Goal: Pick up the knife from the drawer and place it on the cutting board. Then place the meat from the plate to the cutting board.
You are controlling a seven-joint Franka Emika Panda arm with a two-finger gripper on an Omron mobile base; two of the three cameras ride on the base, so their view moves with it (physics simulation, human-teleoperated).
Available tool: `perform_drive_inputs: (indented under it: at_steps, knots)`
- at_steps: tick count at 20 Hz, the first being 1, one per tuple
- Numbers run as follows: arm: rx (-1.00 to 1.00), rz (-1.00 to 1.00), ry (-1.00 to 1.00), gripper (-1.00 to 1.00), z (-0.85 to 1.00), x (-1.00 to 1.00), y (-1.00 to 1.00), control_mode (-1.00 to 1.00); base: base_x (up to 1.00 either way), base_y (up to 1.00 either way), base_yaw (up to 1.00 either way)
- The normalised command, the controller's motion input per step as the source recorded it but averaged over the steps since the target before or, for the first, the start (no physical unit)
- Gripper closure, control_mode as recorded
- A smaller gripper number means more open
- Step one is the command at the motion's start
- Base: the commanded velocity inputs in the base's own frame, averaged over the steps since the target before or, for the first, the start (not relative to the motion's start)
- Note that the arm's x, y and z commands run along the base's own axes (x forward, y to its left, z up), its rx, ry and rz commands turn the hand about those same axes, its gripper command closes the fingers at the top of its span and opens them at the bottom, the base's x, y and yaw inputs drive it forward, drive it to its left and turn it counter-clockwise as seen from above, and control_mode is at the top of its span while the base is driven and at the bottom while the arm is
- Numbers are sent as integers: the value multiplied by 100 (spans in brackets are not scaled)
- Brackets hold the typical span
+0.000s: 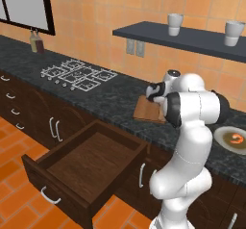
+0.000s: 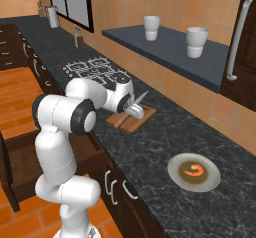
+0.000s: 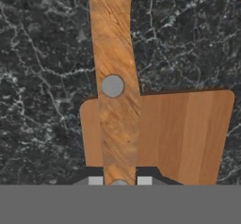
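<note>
Now, in the left base view the drawer point(image 1: 91, 163) stands pulled out with its floor bare, and the arm reaches over the dark counter point(image 1: 110, 98) to the board point(image 1: 146, 110), the hand largely hidden behind its own elbow; the meat point(image 1: 237, 138) lies on the plate point(image 1: 226, 141) at the right edge. From the right base view the gripper point(image 2: 134, 111) hangs over the board point(image 2: 132, 119), with the grey blade of the knife point(image 2: 141, 99) sticking up and away from it at a slant, so the knife is carried, not yet laid down; the plate point(image 2: 194, 172) with the meat point(image 2: 193, 170) sits well apart, nearer the camera. In the hand view the jaws are clamped on the wooden handle point(image 3: 115, 96), which runs up across the board point(image 3: 188, 133) and out over the counter. Judging by this, the knife's placing is in hand: next it needs lowering flat onto the board and releasing, then a move to the meat.
</note>
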Motion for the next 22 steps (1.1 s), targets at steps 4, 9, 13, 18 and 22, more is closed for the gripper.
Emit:
perform_drive_inputs:
  at_steps: [4,9,13,18,22]
  knots:
    - [0,0,-1,100,0,24,-3,-100,0,0,0]
    - [0,0,0,100,-1,55,-14,-100,0,0,0]
    - [0,0,2,100,-6,39,-10,-100,0,0,0]
    - [0,0,0,100,-22,5,-9,-100,0,0,0]
    - [0,0,0,-100,-32,0,0,-100,0,0,0]
